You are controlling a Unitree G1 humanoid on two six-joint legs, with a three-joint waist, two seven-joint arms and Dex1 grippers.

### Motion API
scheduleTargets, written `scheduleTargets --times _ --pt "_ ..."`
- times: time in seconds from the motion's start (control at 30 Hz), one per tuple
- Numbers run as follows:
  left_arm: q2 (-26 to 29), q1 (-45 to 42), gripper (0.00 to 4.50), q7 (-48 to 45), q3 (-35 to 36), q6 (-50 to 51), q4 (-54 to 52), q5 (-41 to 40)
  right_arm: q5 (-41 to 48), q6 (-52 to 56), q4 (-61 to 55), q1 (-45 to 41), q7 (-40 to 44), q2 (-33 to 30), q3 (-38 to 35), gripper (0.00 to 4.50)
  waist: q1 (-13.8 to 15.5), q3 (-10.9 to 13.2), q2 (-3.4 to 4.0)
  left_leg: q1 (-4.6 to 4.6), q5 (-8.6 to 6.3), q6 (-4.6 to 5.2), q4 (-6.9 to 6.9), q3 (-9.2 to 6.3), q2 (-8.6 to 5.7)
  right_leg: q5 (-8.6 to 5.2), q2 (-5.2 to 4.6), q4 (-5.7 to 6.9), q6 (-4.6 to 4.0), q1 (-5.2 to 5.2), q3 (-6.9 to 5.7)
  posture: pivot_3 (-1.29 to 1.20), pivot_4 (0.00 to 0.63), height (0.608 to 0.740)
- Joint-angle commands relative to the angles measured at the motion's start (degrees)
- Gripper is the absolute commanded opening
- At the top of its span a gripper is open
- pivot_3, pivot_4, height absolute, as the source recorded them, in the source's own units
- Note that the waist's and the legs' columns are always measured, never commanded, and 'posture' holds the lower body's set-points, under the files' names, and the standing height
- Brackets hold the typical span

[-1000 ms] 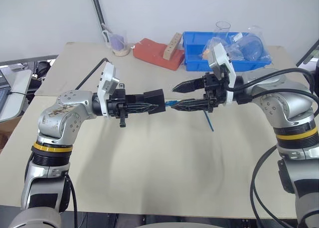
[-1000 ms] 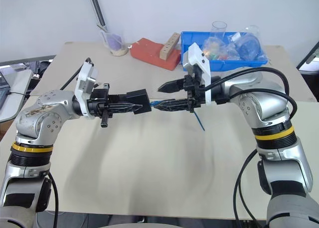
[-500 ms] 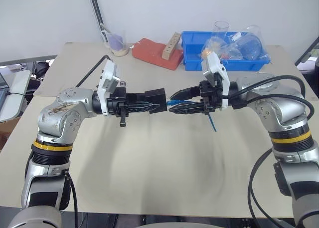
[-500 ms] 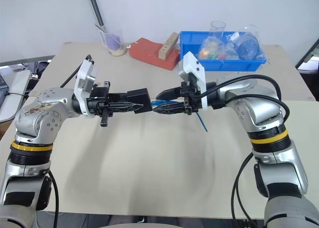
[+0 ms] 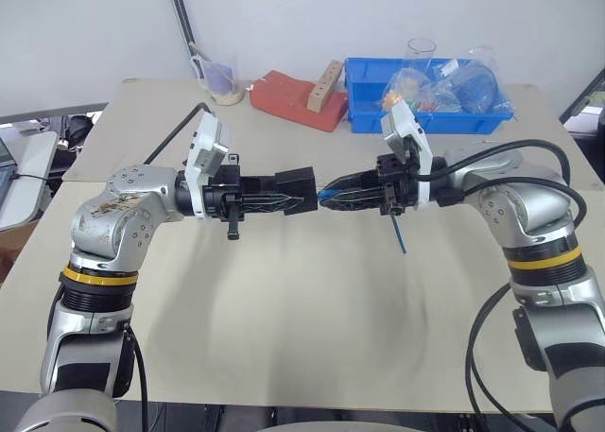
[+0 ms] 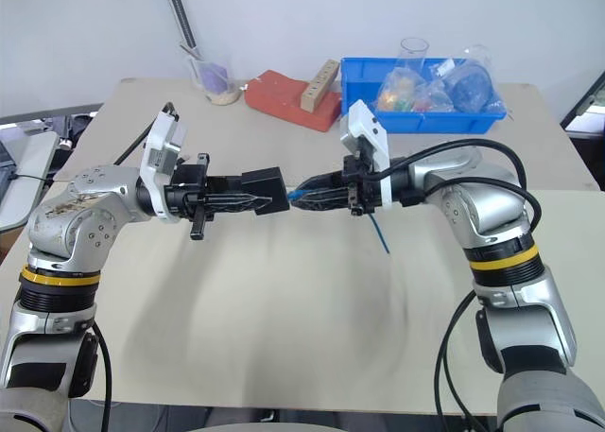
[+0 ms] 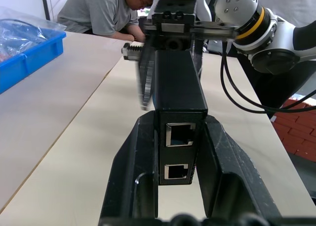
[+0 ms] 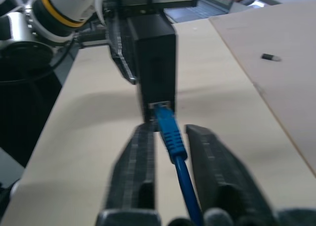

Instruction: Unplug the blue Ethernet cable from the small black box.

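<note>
The left hand is clamped on the small black box and holds it level in the air above the tabletop, pointing toward the robot's right. In the left wrist view the box sits between the two black fingers, with two open sockets visible on the end facing that camera.

The right hand points toward the robot's left and meets the box nose to nose. Its fingers are drawn in narrow around the blue Ethernet cable, one finger on each side of the blue boot just behind the plug. Whether the pads actually press the boot cannot be told for certain from the wrist view; the fingers lie close along it.

The plug is seated in a socket on the far end of the box; the cable is not yet out. From the right hand the cable hangs down in a short blue length toward the tabletop.

At the back of the tabletop stand a blue bin with clear plastic bags in it, a red flat object with a wooden block on it, and a clear cup. A small dark bit lies on the tabletop. A seated person in a grey shirt is at the far side in the left wrist view.
</note>
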Motion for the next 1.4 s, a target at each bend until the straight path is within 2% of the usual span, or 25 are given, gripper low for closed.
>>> scheduleTargets --times 0.03,0.47,0.73,0.97,1.03,1.2,1.4 --pt "0.2 -1.1 0.54 -0.6 0.2 -0.3 -2.2 -0.9 0.4 0.4 -0.4 -2.3 0.1 0.2 -2.4 0.02 0.1 0.0 0.00 0.00 0.00 0.00 0.00 0.00 0.00 0.00 -0.01 0.00 0.00 0.00 0.00 0.00 0.150 0.740" --pt "1.5 0.0 0.54 -3.5 -1.7 -3.4 -2.4 1.8 -0.5 1.3 -1.2 -2.6 5.0 -2.2 -0.9 0.02 0.1 0.0 0.00 0.01 0.00 0.00 0.00 0.00 -0.01 0.00 0.00 0.01 0.00 0.00 -0.01 0.00 0.150 0.740" --pt "3.0 0.8 0.54 -2.8 0.1 -2.6 -2.9 0.7 -1.6 0.6 -2.0 1.9 7.7 -8.3 -2.4 0.02 0.1 0.0 0.00 0.01 0.01 0.01 0.00 -0.02 -0.02 0.00 0.04 0.03 0.00 0.00 -0.03 0.00 0.150 0.740" --pt "2.7 0.6 0.54 -2.4 -0.3 -2.7 -2.7 0.6 -0.9 1.2 -3.5 2.5 6.2 -7.7 -2.8 0.02 0.0 0.0 0.00 0.01 0.01 0.01 0.01 0.00 -0.02 0.00 0.04 0.02 0.00 0.00 0.00 0.00 0.150 0.740" --pt "2.6 0.3 0.54 -2.5 -0.6 -2.8 -2.4 0.7 0.0 2.0 -4.0 2.1 6.0 -7.3 -2.8 1.01 0.1 0.0 0.00 0.01 0.01 0.01 0.01 0.00 -0.02 0.00 0.03 0.02 0.00 0.00 0.00 0.00 0.150 0.740" --pt "2.5 -0.4 0.54 -2.8 -0.9 -2.8 -2.0 0.6 1.2 3.2 -5.5 1.2 5.4 -6.5 -2.9 2.70 0.0 0.0 0.00 0.02 0.01 0.02 0.01 0.00 -0.02 0.00 0.01 0.02 0.00 0.01 0.00 0.00 0.150 0.740" --pt "2.2 -0.4 0.54 -2.9 -1.0 -2.8 -2.0 0.7 1.2 4.1 -5.5 0.1 4.3 -4.9 -3.1 2.70 0.1 0.0 0.00 0.03 0.01 0.02 0.01 -0.01 -0.02 0.00 0.06 0.06 0.00 0.00 -0.01 0.00 0.150 0.740"
